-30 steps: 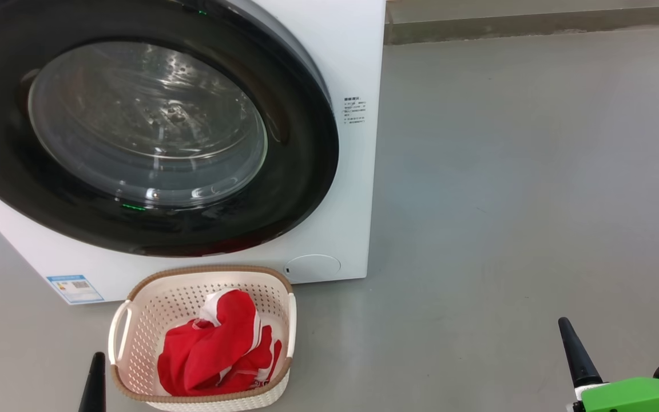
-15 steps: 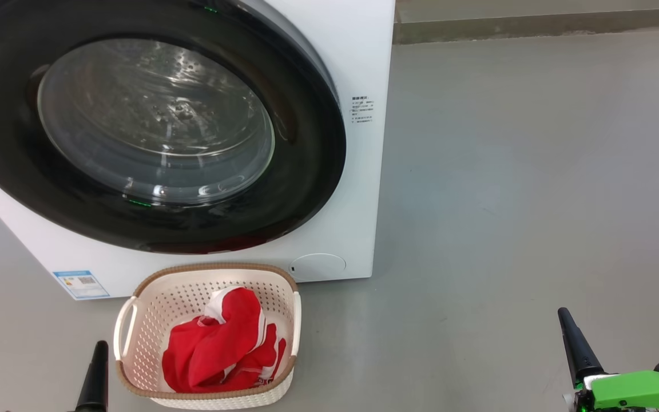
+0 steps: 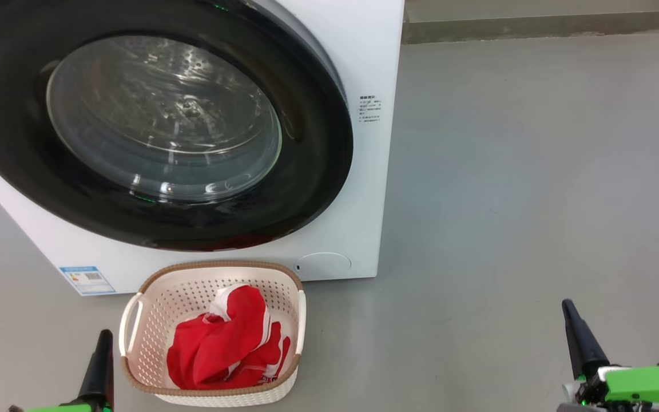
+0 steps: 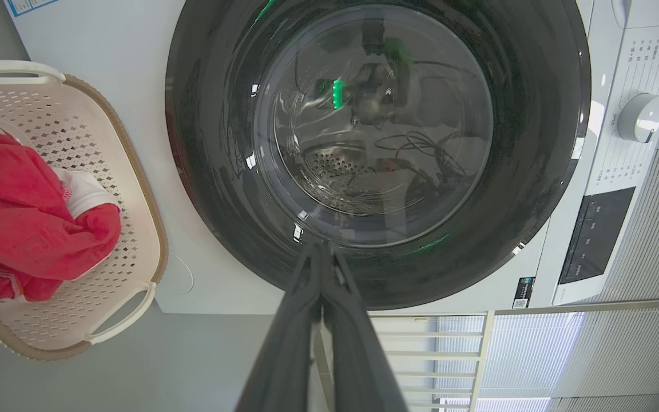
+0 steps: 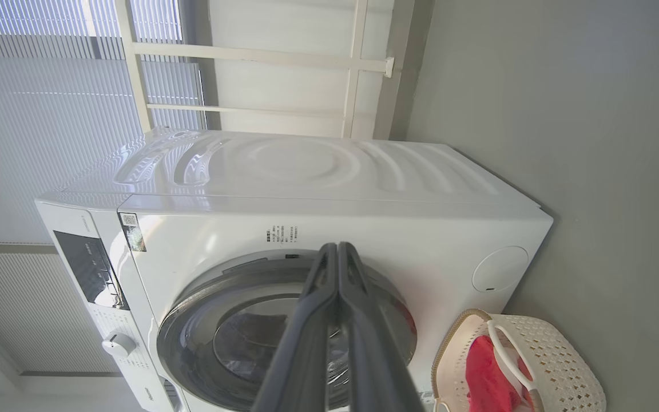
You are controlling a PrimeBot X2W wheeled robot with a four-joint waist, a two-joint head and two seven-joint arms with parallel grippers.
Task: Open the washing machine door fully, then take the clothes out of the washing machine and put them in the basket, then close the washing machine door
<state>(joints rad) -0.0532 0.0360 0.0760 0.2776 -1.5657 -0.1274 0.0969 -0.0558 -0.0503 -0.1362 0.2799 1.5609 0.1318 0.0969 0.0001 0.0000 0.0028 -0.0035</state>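
Grey floor (image 3: 507, 200) spreads ahead of both grippers. The left gripper (image 3: 104, 339) has its fingers pressed together and holds nothing; the right gripper (image 3: 568, 309) is likewise closed and empty. Just right of the left gripper stands the basket (image 3: 215, 268), with the red clothes (image 3: 221, 343) heaped inside. Beyond the basket, ahead of the left gripper, is the washer (image 3: 364, 229), its door (image 3: 318, 171) closed against the front. The right gripper hangs well apart from them, over bare floor
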